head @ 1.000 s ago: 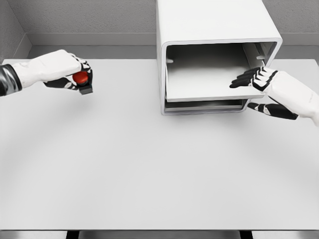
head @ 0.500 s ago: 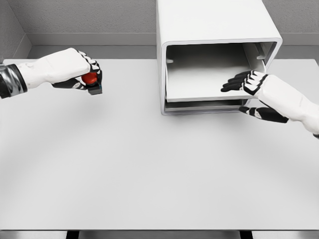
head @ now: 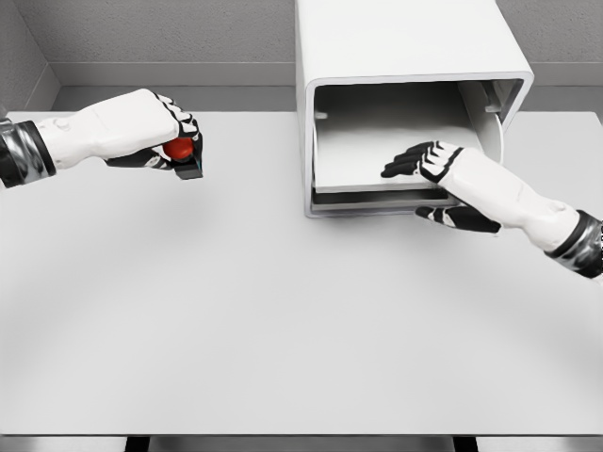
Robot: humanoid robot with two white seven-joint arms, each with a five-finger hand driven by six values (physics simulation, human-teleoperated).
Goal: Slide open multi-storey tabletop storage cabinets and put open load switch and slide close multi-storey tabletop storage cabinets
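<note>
A white storage cabinet (head: 405, 47) stands at the back of the table, right of centre. Its top drawer (head: 377, 155) is slid out toward me and looks empty. My right hand (head: 429, 174) is open at the drawer's front edge, fingers lying on the drawer floor and thumb underneath. My left hand (head: 165, 141) hovers above the table at the far left, shut on the load switch (head: 181, 153), a small dark block with a red knob. The switch is well left of the cabinet.
The white table (head: 283, 311) stretches wide in front of the cabinet. A grey wall runs behind. A second, lower drawer (head: 377, 199) shows under the open one, pushed in.
My left hand has carried the switch rightward, closer to the cabinet. My right hand has slid left along the drawer's front edge.
</note>
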